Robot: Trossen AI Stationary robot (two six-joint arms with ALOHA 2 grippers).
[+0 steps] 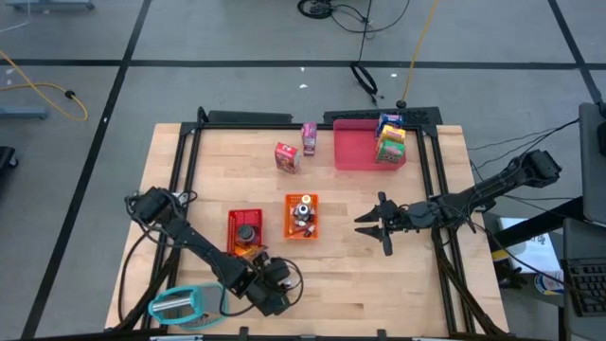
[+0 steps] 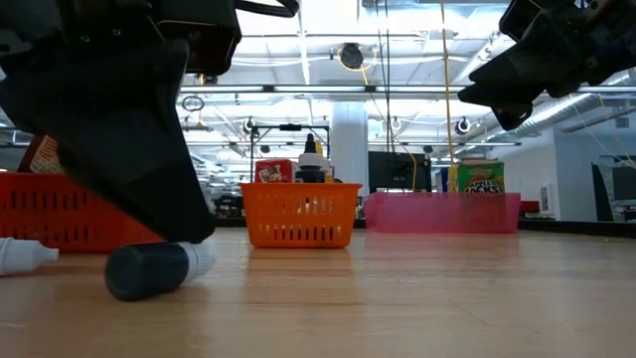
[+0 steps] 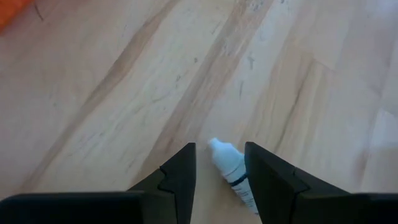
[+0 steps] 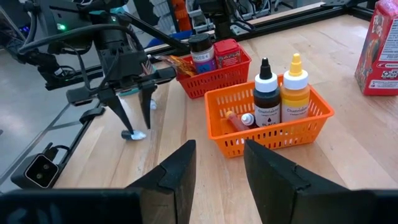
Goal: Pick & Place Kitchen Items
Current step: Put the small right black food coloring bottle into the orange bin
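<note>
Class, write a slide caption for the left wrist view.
Left gripper straddling a small white bottle lying on the wooden table.

table (image 1: pixel 417 284): pale wood, matt
orange bin (image 4: pixel 273 127): plastic mesh, glossy
small bottle (image 3: pixel 231 169): smooth white plastic

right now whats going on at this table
The left gripper is down at the wooden table, its open fingers straddling a small white dropper bottle lying on its side, not yet gripped. The right gripper hovers open beside the orange mesh basket, which holds a black-capped and a yellow-capped bottle. The red basket holds a dark can.
</note>
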